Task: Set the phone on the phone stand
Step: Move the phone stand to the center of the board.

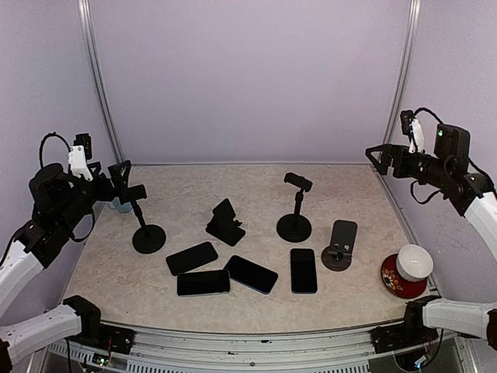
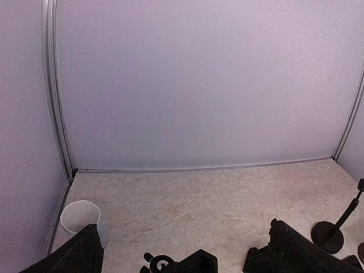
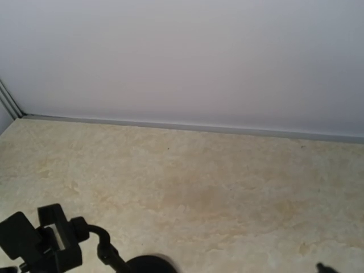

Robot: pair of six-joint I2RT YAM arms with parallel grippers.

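Several black phones lie flat on the table's near half: one (image 1: 191, 257), one (image 1: 203, 282), one (image 1: 251, 273) and one (image 1: 304, 270). Several black stands are behind them: a pole stand at left (image 1: 147, 233), a folding stand (image 1: 225, 222), a centre pole stand (image 1: 294, 214) and a small stand at right (image 1: 340, 245). My left gripper (image 1: 124, 179) hangs high over the left pole stand, open and empty; its fingers (image 2: 79, 256) frame that stand's clamp (image 2: 190, 264). My right gripper (image 1: 379, 160) is raised at the far right, looks open and holds nothing. Its fingers do not show in its wrist view.
A white cup (image 2: 79, 216) stands at the back left corner, also visible from above (image 1: 118, 205). A white bowl on a red saucer (image 1: 410, 266) sits at the near right. The right wrist view shows the centre pole stand's clamp (image 3: 45, 242). Walls enclose three sides.
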